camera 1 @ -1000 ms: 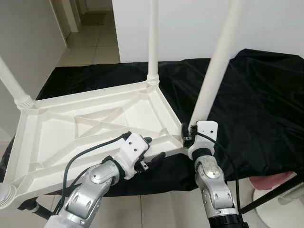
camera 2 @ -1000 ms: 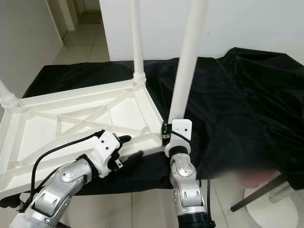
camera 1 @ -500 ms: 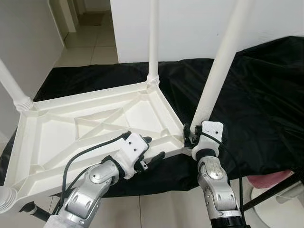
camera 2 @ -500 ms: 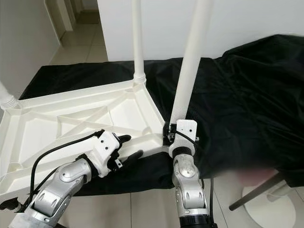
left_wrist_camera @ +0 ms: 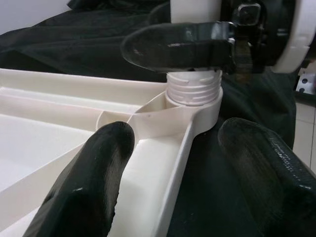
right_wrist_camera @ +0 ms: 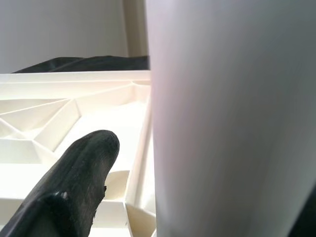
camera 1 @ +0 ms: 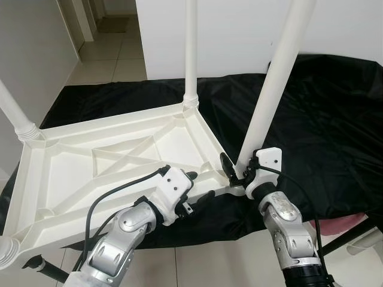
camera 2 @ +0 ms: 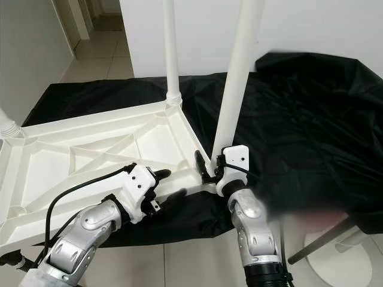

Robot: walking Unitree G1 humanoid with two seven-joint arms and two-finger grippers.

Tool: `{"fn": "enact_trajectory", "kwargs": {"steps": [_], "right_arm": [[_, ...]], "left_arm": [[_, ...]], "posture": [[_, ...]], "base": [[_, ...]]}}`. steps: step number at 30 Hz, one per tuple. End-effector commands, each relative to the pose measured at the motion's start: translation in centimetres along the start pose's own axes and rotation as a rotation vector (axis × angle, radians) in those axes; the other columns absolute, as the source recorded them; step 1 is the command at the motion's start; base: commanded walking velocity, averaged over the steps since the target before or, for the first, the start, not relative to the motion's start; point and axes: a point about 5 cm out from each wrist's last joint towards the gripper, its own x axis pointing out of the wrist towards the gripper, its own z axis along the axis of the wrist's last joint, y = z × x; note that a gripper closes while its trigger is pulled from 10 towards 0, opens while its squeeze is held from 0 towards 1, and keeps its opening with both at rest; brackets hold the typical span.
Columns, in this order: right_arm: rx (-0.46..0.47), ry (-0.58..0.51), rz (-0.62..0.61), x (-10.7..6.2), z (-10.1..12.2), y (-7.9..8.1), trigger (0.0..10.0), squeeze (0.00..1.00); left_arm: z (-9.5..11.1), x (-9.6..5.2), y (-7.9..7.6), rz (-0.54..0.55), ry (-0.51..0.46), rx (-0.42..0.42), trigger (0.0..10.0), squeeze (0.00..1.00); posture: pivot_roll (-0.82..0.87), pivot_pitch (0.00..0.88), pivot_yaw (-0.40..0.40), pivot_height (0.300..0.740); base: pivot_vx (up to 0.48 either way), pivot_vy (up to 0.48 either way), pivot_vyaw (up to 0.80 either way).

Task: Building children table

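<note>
Right gripper (camera 1: 235, 171) fingers spread around base of white table leg (camera 1: 276, 81), not clamped. Left gripper (camera 1: 197, 186) fingers apart, straddling tabletop (camera 1: 72, 173) rim, holding nothing.

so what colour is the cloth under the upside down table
Black, slightly shiny cloth, under the white table; clearest in the left eye view.

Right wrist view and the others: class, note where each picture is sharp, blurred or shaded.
Right wrist view: the white table leg sits so close it is a soft, featureless blur, with one black finger also soft. Left wrist view: the threaded socket is sharp, while the near fingers are slightly soft. Eye views: evenly lit, and the black cloth shows faint sheen.
</note>
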Motion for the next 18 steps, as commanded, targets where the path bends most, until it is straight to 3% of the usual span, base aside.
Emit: {"fn": "enact_trajectory", "kwargs": {"steps": [1,12,13,15,16,17,18], "right_arm": [[-0.015,-0.010,0.066,0.3,0.0,0.2,10.0,0.00],[-0.075,0.036,0.164,1.1,-0.6,-1.8,10.0,0.00],[-0.084,0.043,0.175,1.2,-0.6,-2.0,9.3,0.00],[-0.090,0.047,0.182,1.3,-0.6,-2.2,9.3,0.00],[-0.096,0.048,0.192,1.3,-0.7,-2.4,5.1,0.00],[-0.096,0.048,0.192,1.3,-0.7,-2.4,5.1,0.00],[-0.100,0.051,0.202,1.3,-0.8,-2.6,2.9,0.00]], "left_arm": [[-0.6,0.0,-0.1,0.029,0.029,0.001,10.0,0.00],[-0.5,0.1,0.5,0.056,0.027,0.017,10.0,0.00],[-0.5,0.1,0.5,0.052,0.029,0.024,10.0,0.00],[-0.5,0.1,0.6,0.050,0.030,0.028,10.0,0.00],[-0.5,0.1,0.6,0.049,0.031,0.031,10.0,0.00],[-0.5,0.1,0.6,0.049,0.031,0.031,10.0,0.00],[-0.4,0.1,0.7,0.051,0.031,0.034,10.0,0.00]], "posture": [[-0.06,0.004,0.036,0.740],[-0.05,0.004,0.030,0.740],[-0.05,0.004,0.030,0.740],[-0.05,0.005,0.029,0.740],[-0.05,0.005,0.029,0.740],[-0.05,0.005,0.029,0.740],[-0.05,0.005,0.029,0.740]], "base": [[0.000,0.000,0.00],[0.000,0.000,0.00],[0.000,0.000,0.00],[0.000,0.000,0.00],[0.000,0.000,0.00],[0.000,0.000,0.00],[0.000,0.000,0.00]]}}
